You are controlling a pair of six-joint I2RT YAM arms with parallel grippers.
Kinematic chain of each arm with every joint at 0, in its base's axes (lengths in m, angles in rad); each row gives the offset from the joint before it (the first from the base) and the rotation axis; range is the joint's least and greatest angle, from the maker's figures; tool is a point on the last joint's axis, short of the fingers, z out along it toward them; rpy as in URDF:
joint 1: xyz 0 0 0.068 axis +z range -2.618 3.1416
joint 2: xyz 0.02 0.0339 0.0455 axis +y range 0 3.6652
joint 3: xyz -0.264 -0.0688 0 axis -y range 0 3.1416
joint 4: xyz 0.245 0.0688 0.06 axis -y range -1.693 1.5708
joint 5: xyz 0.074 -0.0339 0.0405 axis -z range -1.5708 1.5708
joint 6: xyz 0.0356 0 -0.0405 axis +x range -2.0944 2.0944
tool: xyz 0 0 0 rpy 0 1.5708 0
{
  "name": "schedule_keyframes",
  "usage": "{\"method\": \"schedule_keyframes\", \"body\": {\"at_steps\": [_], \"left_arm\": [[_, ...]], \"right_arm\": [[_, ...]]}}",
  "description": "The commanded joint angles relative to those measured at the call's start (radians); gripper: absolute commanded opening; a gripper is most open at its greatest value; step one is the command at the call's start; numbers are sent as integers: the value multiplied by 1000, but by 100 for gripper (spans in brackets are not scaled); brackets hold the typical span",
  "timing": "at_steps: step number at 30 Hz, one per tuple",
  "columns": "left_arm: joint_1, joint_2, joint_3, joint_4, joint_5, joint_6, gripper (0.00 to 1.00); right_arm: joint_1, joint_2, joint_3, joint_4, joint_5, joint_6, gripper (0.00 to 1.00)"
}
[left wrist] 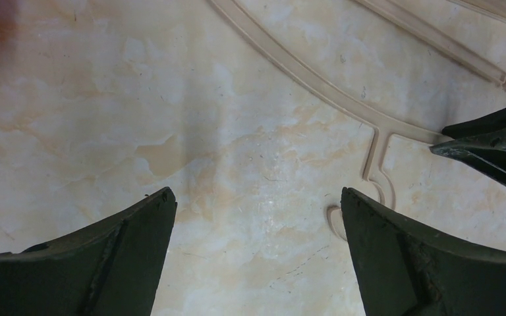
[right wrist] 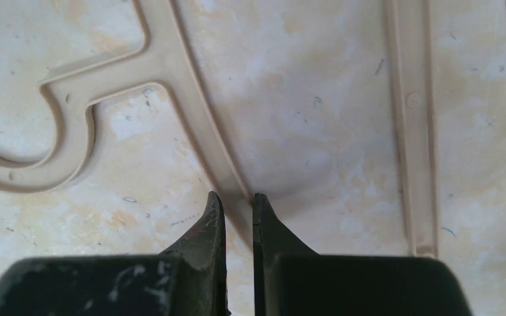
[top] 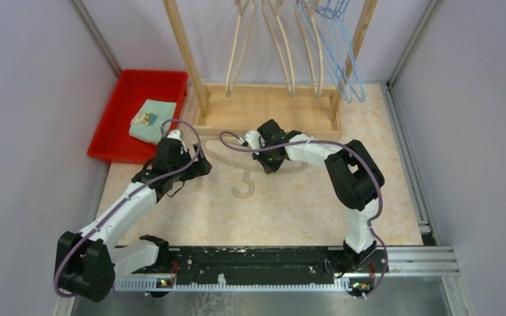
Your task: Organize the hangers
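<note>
The right gripper (right wrist: pixel 237 201) pinches its jaws together on one arm of the beige hanger (right wrist: pixel 171 72), which lies flat on the marbled table (top: pixel 290 210) before the wooden rack (top: pixel 263 108), while the left gripper (left wrist: pixel 257 197) hovers spread wide near it, and the print on the folded cloth (top: pixel 153 120) in the red tray (top: pixel 115 125) is too small to read.

White arms (top: pixel 115 214), black joints (top: pixel 352 178), purple cables (top: pixel 380 197), black left gripper (left wrist: pixel 255 197)

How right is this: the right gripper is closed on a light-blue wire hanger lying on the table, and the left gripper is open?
Not quite. The right wrist view shows the right gripper closed on the beige hanger, not a light-blue wire one, lying on the table; the left gripper is open.
</note>
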Motion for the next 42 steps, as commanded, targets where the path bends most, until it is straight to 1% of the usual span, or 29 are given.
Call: {"method": "schedule_keyframes", "body": {"at_steps": [1, 5, 10, 13, 19, 24, 28, 34, 39, 41, 42], "left_arm": [[10, -27, -5, 0, -9, 1, 100], [11, -37, 3, -16, -21, 7, 100], [11, -82, -1, -9, -23, 3, 100], [11, -97, 0, -9, -2, 3, 100], [11, -108, -29, -4, 79, -23, 100], [11, -117, -96, 32, 115, -46, 100], [11, -115, -129, 62, 187, -85, 100], [10, -135, -228, 208, 273, -172, 100], [6, -109, -259, 319, 340, -240, 100], [4, -102, -250, 341, 341, -247, 98], [4, -98, -242, 352, 341, -249, 94]], "right_arm": [[10, 57, -35, -55, -12, 136, 0], [14, 45, 22, -84, -157, 268, 0], [31, -18, 76, -96, -228, 384, 0], [31, -38, 69, -100, -285, 429, 0], [31, -60, 18, -41, -368, 506, 0], [31, -59, 49, -44, -393, 522, 0], [28, -73, 68, -48, -410, 529, 0], [25, -79, 70, -42, -430, 540, 0], [25, -85, 66, -30, -435, 548, 0], [25, -84, 62, -24, -436, 552, 0], [25, -85, 60, -22, -437, 554, 0]]}}
